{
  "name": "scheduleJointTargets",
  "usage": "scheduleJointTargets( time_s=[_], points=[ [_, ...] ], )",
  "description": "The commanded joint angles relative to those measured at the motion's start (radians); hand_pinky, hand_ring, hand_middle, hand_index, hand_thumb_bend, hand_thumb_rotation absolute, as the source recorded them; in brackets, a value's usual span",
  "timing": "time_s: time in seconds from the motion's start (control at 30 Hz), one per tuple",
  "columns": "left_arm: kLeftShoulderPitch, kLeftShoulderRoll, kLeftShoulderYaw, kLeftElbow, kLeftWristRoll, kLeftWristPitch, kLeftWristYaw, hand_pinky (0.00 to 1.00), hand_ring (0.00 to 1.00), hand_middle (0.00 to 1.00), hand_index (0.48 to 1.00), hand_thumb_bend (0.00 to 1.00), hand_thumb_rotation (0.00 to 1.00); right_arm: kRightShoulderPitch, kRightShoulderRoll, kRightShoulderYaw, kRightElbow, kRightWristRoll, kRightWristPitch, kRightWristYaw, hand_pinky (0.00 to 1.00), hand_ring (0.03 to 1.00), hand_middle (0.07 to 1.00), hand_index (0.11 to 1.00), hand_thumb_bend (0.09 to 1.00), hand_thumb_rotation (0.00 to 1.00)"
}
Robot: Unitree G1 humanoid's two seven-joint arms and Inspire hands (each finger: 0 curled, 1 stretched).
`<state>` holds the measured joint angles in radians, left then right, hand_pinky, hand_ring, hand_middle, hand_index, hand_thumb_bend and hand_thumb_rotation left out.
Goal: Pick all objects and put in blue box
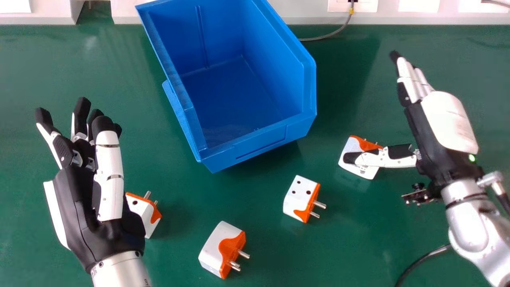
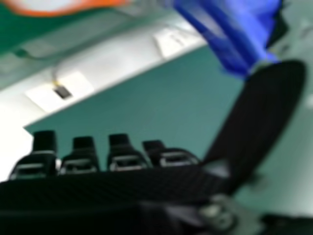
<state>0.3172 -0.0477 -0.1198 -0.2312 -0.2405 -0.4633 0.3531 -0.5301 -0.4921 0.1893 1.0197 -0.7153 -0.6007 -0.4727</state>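
Note:
My left hand (image 1: 85, 191) is open at the left in the head view, partly covering a white and orange plug adapter (image 1: 139, 207). My right hand (image 1: 442, 119) is open at the right, its thumb over another adapter (image 1: 360, 169); whether they touch I cannot tell. Two more adapters, one (image 1: 301, 197) right of centre and one (image 1: 221, 247) near the bottom, lie on the green table. The blue box (image 1: 255, 139) stands at top centre with nothing inside. In the right hand view, my right hand (image 2: 122, 186) has straight fingers, with part of the blue box (image 2: 230, 29) beyond.
A pale wall panel with a socket (image 1: 364, 5) runs behind the green table (image 1: 338, 255). A grey cable (image 1: 330, 36) comes down from the socket behind the box. A black cable (image 1: 422, 261) lies below my right forearm.

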Motion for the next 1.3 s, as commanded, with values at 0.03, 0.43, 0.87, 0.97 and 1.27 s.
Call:
scheduleJointTargets(
  time_s=[0.03,0.43,0.87,0.97,1.27],
  points=[
    [-0.019,-0.1,-0.007,-0.035,0.017,-0.002,0.006,0.89,0.93,0.94,0.907,0.39,0.46,-0.093,-0.035,0.048,0.061,-0.003,0.006,0.063,0.92,0.977,0.975,1.0,0.999,0.47],
    [-0.03,-0.101,-0.003,-0.024,-0.004,-0.007,-0.005,0.9,0.93,0.94,0.906,0.41,0.47,-0.187,-0.019,0.199,0.165,-0.016,0.077,0.316,0.73,0.847,0.876,0.907,0.958,0.35],
    [-0.039,-0.103,-0.003,-0.02,0.01,-0.005,0.006,0.89,0.93,0.93,0.9,0.42,0.46,-0.205,0.042,0.268,0.179,0.027,0.209,0.417,0.59,0.682,0.728,0.715,0.787,0.08],
    [-0.041,-0.1,-0.004,-0.021,0.001,-0.005,-0.001,0.89,0.93,0.94,0.904,0.41,0.46,-0.191,0.039,0.265,0.164,0.039,0.197,0.355,0.51,0.54,0.589,0.608,0.631,0.03],
    [-0.055,-0.097,-0.001,-0.015,-0.016,-0.001,-0.011,0.9,0.93,0.94,0.909,0.41,0.47,-0.176,0.038,0.25,0.148,0.072,0.166,0.286,0.37,0.422,0.471,0.514,0.518,0.0]
  ],
)
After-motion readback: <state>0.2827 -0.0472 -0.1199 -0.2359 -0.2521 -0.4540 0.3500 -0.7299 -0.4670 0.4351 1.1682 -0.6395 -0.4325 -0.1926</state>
